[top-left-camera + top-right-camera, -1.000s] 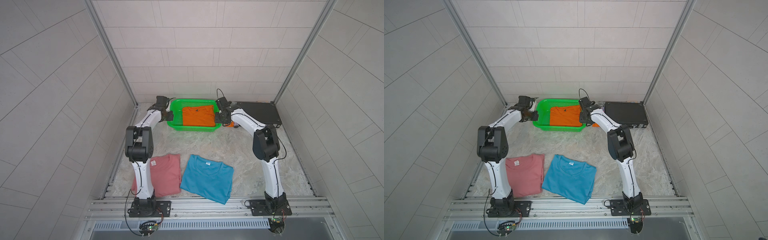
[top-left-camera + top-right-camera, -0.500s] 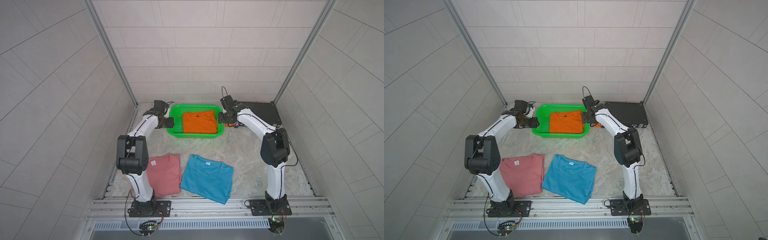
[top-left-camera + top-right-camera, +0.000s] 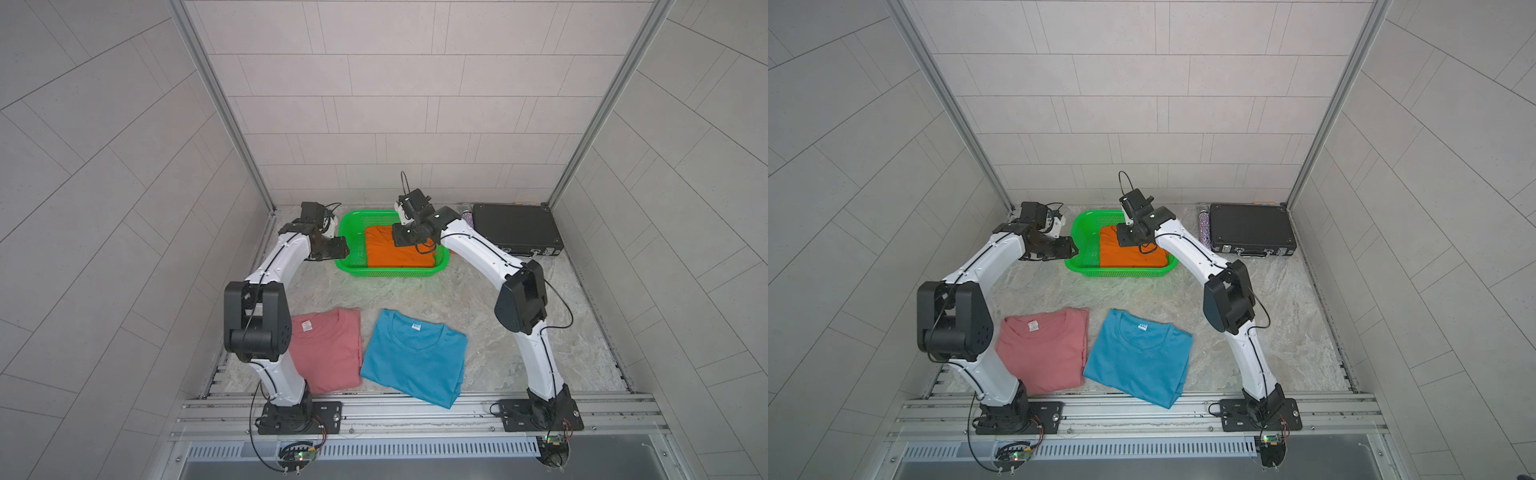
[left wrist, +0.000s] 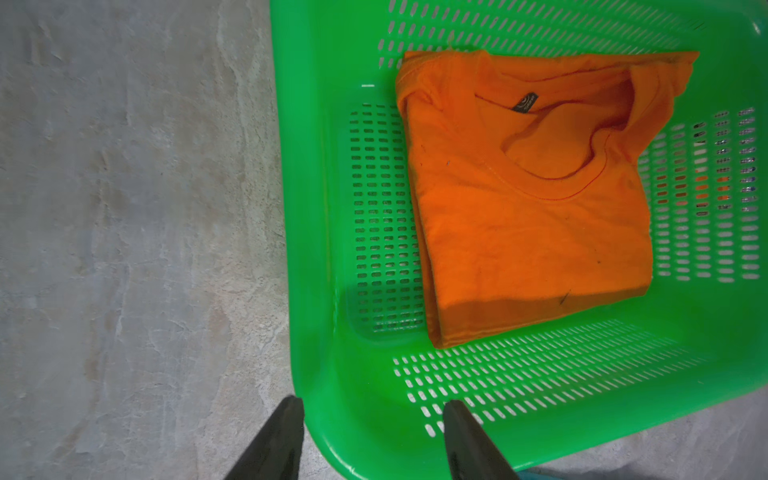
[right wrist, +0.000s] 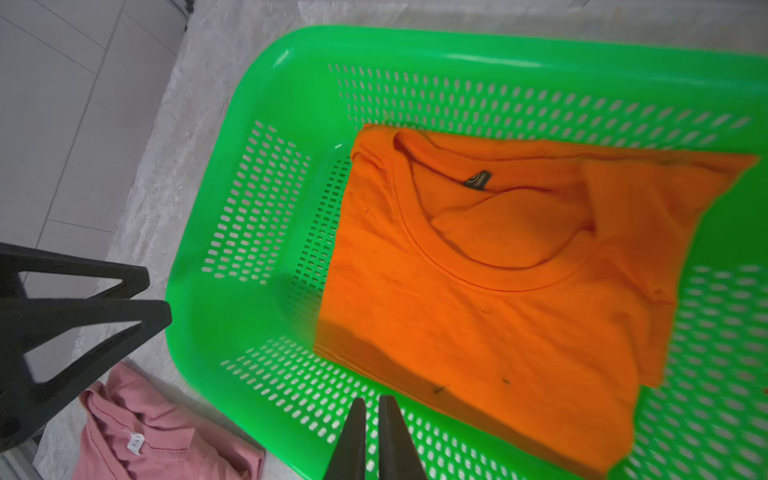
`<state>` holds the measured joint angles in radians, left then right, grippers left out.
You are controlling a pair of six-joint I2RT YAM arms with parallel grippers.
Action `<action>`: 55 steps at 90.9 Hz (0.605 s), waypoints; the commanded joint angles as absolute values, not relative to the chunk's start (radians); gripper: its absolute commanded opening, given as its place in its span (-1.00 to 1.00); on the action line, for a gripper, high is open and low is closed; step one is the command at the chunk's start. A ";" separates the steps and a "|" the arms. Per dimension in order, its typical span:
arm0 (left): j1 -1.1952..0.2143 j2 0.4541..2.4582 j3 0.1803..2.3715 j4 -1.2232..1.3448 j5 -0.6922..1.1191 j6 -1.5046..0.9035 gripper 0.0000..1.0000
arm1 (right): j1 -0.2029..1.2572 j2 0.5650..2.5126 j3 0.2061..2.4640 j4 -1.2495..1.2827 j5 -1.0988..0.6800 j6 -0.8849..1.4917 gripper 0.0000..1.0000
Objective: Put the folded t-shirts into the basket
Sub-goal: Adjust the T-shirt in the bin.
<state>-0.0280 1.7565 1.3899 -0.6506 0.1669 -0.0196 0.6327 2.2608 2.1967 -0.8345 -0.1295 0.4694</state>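
The orange t-shirt (image 3: 397, 255) (image 3: 1129, 257) (image 4: 528, 208) (image 5: 498, 291) lies folded inside the green basket (image 3: 390, 272) (image 3: 1119, 272) (image 4: 316, 208) (image 5: 457, 45). The pink t-shirt (image 3: 328, 353) (image 3: 1042, 353) (image 5: 158, 440) and the blue t-shirt (image 3: 415, 357) (image 3: 1138, 357) lie flat near the front edge. My left gripper (image 3: 343, 246) (image 3: 1073, 249) (image 4: 372, 405) (image 5: 158, 296) is open, its fingers straddling the basket's near left corner. My right gripper (image 3: 399, 239) (image 3: 1121, 237) (image 5: 372, 401) hovers shut and empty over the basket, above the orange shirt.
A black flat case (image 3: 515, 228) (image 3: 1250, 228) lies at the back right beside the basket, with a small glittery object (image 3: 467, 214) against its left end. Tiled walls stand on three sides. The arm bases sit on the front rail.
The basket slid slightly toward the front. My left gripper opened at the basket's left rim. My right gripper left the right rim, moved over the orange shirt and shut.
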 commanded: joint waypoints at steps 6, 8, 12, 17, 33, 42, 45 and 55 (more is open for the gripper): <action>-0.023 1.750 1.334 -0.650 0.284 -0.061 0.07 | 0.632 2.362 2.274 -0.901 -0.234 0.463 -0.86; -0.023 1.747 1.331 -0.648 0.294 -0.064 0.07 | 0.633 2.371 2.277 -0.898 -0.242 0.463 -0.86; -0.023 1.742 1.322 -0.640 0.307 -0.065 0.07 | 0.632 2.386 2.278 -0.889 -0.252 0.462 -0.85; -0.023 1.736 1.314 -0.632 0.324 -0.066 0.07 | 0.633 2.407 2.283 -0.885 -0.270 0.457 -0.84; -0.023 1.746 1.305 -0.632 0.374 -0.078 0.07 | 0.630 2.494 2.321 -0.891 -0.302 0.433 -0.78; -0.022 1.744 1.299 -0.632 0.370 -0.077 0.07 | 0.628 2.541 2.356 -0.903 -0.338 0.424 -0.77; -0.022 1.744 1.298 -0.630 0.372 -0.078 0.07 | 0.628 2.554 2.365 -0.906 -0.352 0.422 -0.77; -0.022 1.753 1.302 -0.631 0.386 -0.079 0.06 | 0.628 2.589 2.387 -0.907 -0.378 0.419 -0.76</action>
<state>-0.0216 1.7554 1.3136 -0.6292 0.3412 -0.0746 0.6296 2.5526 2.3581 -0.8845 -0.3302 0.4397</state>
